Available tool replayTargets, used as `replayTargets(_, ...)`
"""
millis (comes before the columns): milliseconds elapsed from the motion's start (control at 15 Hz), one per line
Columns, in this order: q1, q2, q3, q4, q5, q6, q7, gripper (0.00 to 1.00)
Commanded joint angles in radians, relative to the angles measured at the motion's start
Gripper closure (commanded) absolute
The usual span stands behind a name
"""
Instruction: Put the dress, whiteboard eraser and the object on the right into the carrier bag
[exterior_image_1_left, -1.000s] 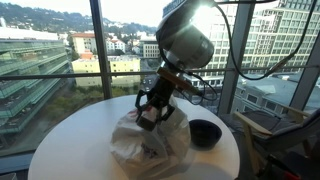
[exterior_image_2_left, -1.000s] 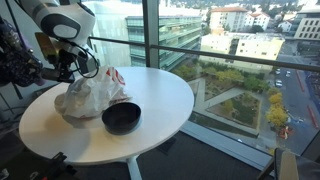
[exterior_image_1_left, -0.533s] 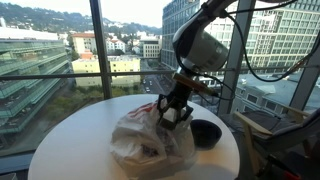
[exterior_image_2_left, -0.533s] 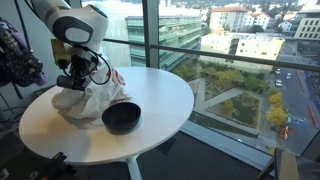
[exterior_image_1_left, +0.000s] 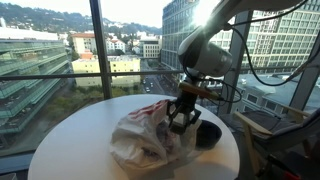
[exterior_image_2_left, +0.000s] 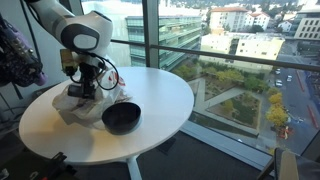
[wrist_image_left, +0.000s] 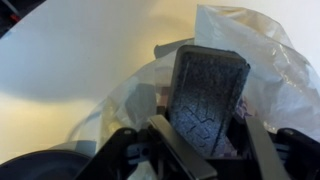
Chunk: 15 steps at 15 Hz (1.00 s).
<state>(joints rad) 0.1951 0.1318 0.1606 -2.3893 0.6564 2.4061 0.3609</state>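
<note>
The fingers (wrist_image_left: 172, 148) are squeezing the whiteboard eraser (wrist_image_left: 207, 92) right above the carrier bag (wrist_image_left: 262, 62).

In the wrist view the dark, bumpy eraser is standing up between the two fingers, which are closing on its sides, with the crinkly white plastic lying right under it. In both exterior views the arm is hanging over the bag (exterior_image_1_left: 148, 142) (exterior_image_2_left: 80, 104), which is lying in a heap around the middle of the round white table (exterior_image_1_left: 70, 150) (exterior_image_2_left: 160, 95). Red marks are showing on the bag, too blurry to read. The black bowl (exterior_image_1_left: 208, 133) (exterior_image_2_left: 122, 118) is sitting just beside the bag, nearer the table's edge.
</note>
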Motion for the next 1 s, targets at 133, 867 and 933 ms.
replayTargets(133, 0.059, 0.117, 0.052, 0.122, -0.089, 0.063, 0.032, 0.67)
replayTargets(867, 0.223, 0.291, -0.091, 0.287, -0.640, 0.307, 0.175, 0.67)
replayTargets(933, 0.241, 0.299, -0.112, 0.288, -0.698, 0.305, 0.183, 0.67)
